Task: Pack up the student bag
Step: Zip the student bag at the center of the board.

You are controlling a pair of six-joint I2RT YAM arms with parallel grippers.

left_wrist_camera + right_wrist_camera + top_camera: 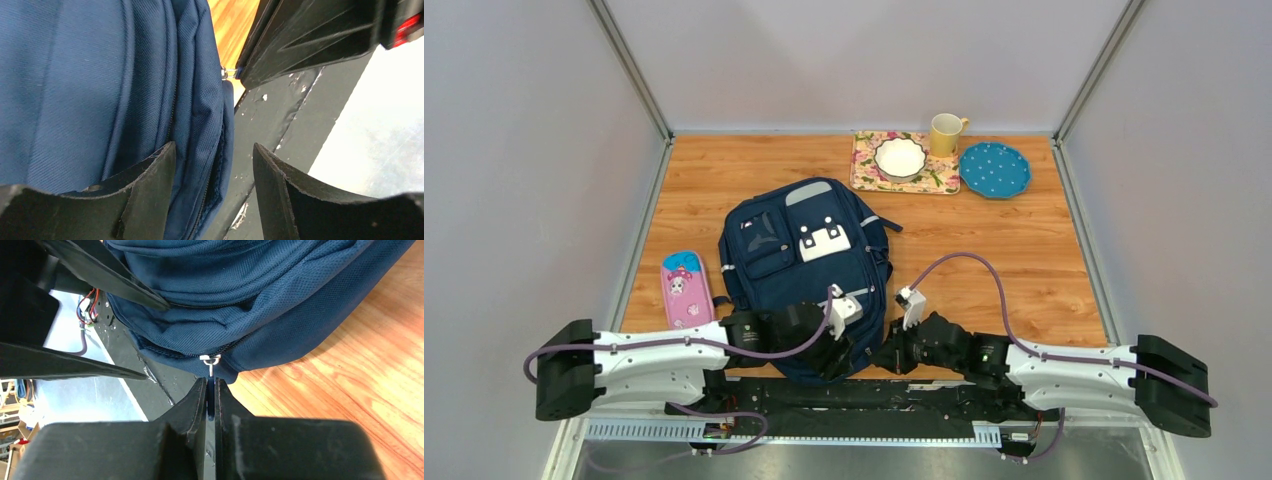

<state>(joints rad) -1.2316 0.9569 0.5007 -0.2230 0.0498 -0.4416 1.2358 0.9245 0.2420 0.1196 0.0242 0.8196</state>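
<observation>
- The student bag (804, 250) lies mid-table (1024, 250), its near edge at both grippers.
- Left gripper (214, 146): jaws wide, the bag's near seam partly in the gap.
- Right gripper (210, 382): jaws pinched on the zipper pull (210, 361).

No legible text, no labels (anywhere) — none

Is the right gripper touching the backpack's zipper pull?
Touching. The right wrist view shows the right gripper pinched shut on the zipper pull of the backpack, with the pull's tab between its fingers.
</observation>
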